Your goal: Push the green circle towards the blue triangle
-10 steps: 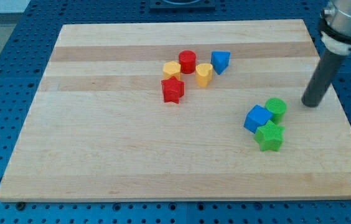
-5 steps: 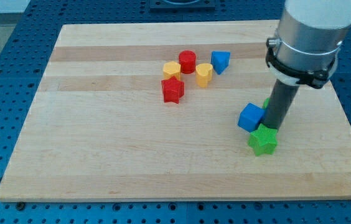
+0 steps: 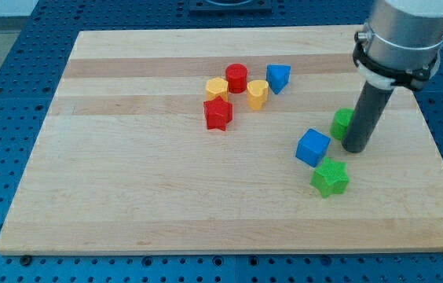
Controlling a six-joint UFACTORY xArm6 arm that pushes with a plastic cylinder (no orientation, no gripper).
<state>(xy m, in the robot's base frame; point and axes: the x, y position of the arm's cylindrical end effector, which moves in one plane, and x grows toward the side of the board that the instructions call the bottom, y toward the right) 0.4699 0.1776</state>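
The green circle (image 3: 341,123) lies on the right part of the wooden board (image 3: 127,196), partly hidden behind my rod. My tip (image 3: 355,148) touches the board just below and right of the green circle, right against it. The blue triangle (image 3: 277,77) sits up and to the left, near the view's top centre. No gripper exists on this arm.
A blue cube (image 3: 313,147) lies left of my tip and a green star (image 3: 330,178) below it. Left of the blue triangle are a yellow heart (image 3: 257,93), a red cylinder (image 3: 236,78), a yellow hexagon (image 3: 216,88) and a red star (image 3: 217,114).
My rod swept in from the right between the blocks, then shifted up-right. The green circle moved up-left; the blue cube and green star were nudged to the left.
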